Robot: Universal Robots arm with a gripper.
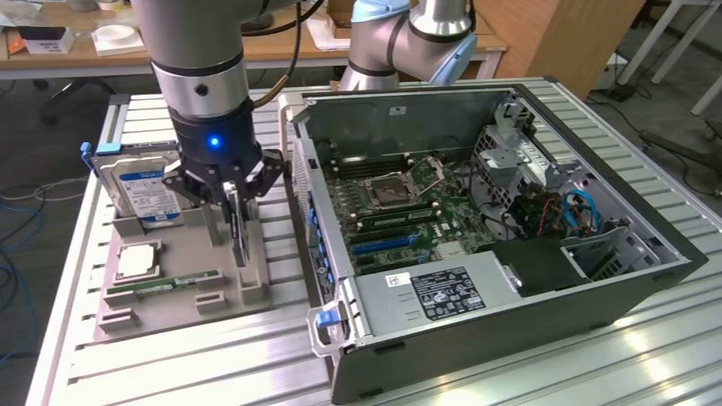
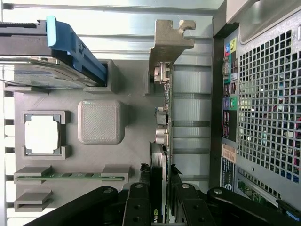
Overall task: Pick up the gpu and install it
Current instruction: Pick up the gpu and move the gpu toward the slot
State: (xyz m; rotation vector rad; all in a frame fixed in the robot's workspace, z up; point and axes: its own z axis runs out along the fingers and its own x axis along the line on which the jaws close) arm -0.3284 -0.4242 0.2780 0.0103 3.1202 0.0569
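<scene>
The gpu (image 1: 239, 235) is a thin dark card with a silvery end bracket (image 2: 163, 49). It stands on edge in a slot of the grey holder tray (image 1: 169, 304), at the side nearest the computer case. My gripper (image 1: 232, 201) comes straight down onto the card's top edge. In the wrist view the gpu (image 2: 165, 108) runs between the two black fingers (image 2: 137, 205), which press against both of its faces. The card's lower edge still looks seated in the tray (image 2: 136, 127). The open computer case (image 1: 631, 279) lies at the exterior view's right, its motherboard (image 1: 395, 211) exposed.
On the same tray stand a blue-labelled hard drive (image 1: 141, 190), a square processor chip (image 1: 138, 260) and a green memory stick (image 1: 169, 283). The case's perforated rear panel (image 2: 268, 103) sits close beside the gpu. A second arm (image 1: 407, 42) stands behind the case.
</scene>
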